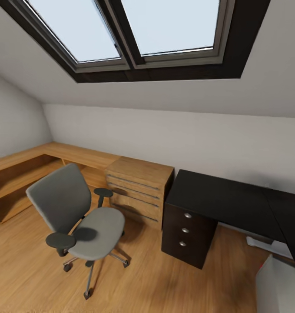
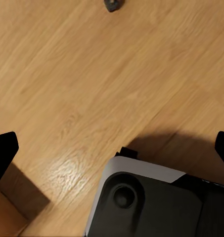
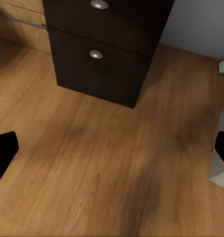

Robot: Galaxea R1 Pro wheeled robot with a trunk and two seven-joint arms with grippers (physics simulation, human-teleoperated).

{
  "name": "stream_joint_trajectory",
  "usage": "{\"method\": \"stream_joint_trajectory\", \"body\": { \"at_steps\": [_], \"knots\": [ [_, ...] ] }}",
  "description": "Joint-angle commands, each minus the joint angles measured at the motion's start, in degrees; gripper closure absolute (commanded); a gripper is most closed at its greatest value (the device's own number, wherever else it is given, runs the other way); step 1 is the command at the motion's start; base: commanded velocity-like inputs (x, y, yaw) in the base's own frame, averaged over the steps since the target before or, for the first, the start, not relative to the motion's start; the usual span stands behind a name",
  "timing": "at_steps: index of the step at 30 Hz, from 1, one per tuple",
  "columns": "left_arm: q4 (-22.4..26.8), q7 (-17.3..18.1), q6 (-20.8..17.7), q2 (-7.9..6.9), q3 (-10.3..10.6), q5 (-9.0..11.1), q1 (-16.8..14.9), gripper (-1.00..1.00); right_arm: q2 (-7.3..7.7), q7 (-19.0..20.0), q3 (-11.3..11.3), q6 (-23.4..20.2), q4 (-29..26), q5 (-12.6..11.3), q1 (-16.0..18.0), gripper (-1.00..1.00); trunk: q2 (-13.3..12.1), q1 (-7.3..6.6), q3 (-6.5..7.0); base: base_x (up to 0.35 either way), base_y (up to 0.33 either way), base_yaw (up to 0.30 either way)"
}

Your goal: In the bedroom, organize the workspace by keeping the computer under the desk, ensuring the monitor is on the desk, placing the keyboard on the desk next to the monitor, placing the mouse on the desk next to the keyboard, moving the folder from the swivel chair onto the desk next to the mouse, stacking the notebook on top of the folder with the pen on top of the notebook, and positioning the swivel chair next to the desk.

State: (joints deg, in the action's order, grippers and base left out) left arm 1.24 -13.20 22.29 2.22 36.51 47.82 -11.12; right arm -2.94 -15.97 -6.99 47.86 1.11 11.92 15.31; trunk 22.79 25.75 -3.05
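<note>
Both grippers over bare wood floor (image 1: 164,282), jaws wide, holding nothing: left gripper (image 2: 112,148) above the robot's base (image 2: 151,202), right gripper (image 3: 112,148) just short of the drawer unit (image 3: 104,54). Computer (image 1: 280,284) at the near right by the desk (image 1: 225,198). Swivel chair (image 1: 84,217) stands left, apart from the desk, seat bare. Wooden chest (image 1: 138,184) beside the desk; roof windows (image 1: 134,30) farthest.

Swivel chair (image 1: 80,217): I see it lower left of frame, on the floor (image 1: 164,282).
Drawer chest (image 1: 138,189): centre, behind chair, touching the counter.
Counter (image 1: 225,200): left.
Computer (image 1: 280,284): bottom right corner.
</note>
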Motion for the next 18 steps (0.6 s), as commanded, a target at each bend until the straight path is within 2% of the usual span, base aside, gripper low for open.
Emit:
{"method": "stream_joint_trajectory", "body": {
  "at_steps": [1,4,5,8,9,10,11,18],
  "knots": [
    [0.0,-0.4,0.9,0.06,0.5,0.2,0.0,-1.00,-0.08,-0.3,-0.5,0.2,0.1,0.6,0.1,-1.00,0.1,0.04,-0.11,0.000,0.000,0.274],
    [0.0,-0.4,5.1,0.20,0.5,0.2,0.0,-1.00,-0.27,-0.4,-0.5,0.7,0.1,0.5,0.1,-1.00,0.1,0.04,-0.05,0.000,0.000,0.274],
    [0.0,-0.4,7.5,0.29,0.5,0.2,0.0,-1.00,-0.32,-0.5,-0.5,1.5,0.1,0.4,0.1,-1.00,0.1,0.04,-0.03,0.000,0.000,0.275],
    [0.0,-0.3,11.0,0.39,0.5,0.2,0.0,-1.00,-0.31,-0.5,-0.5,4.0,0.1,0.4,-0.1,-1.00,0.1,0.04,0.03,0.000,0.000,0.275],
    [0.0,-0.3,13.5,0.46,0.5,0.2,0.0,-1.00,-0.31,-0.6,-0.5,6.3,0.1,0.4,-0.5,-1.00,0.1,0.04,0.05,0.000,0.000,0.275],
    [0.0,-0.6,20.0,0.57,0.5,0.2,0.4,-1.00,-0.31,-0.6,-0.5,10.5,0.1,0.4,-1.6,-1.00,0.1,0.04,0.07,0.000,0.000,0.276],
    [0.0,-0.7,23.9,0.72,0.5,0.2,1.0,-1.00,-0.31,-0.6,-0.5,11.6,0.1,0.4,-2.1,-1.00,0.1,0.04,0.09,0.000,0.000,0.276],
    [0.0,-0.7,37.7,2.14,0.5,0.2,3.8,-1.00,-0.29,-0.6,-0.5,12.1,0.0,0.4,-2.9,-1.00,0.1,0.04,0.23,0.000,0.000,0.276]
  ]
}}
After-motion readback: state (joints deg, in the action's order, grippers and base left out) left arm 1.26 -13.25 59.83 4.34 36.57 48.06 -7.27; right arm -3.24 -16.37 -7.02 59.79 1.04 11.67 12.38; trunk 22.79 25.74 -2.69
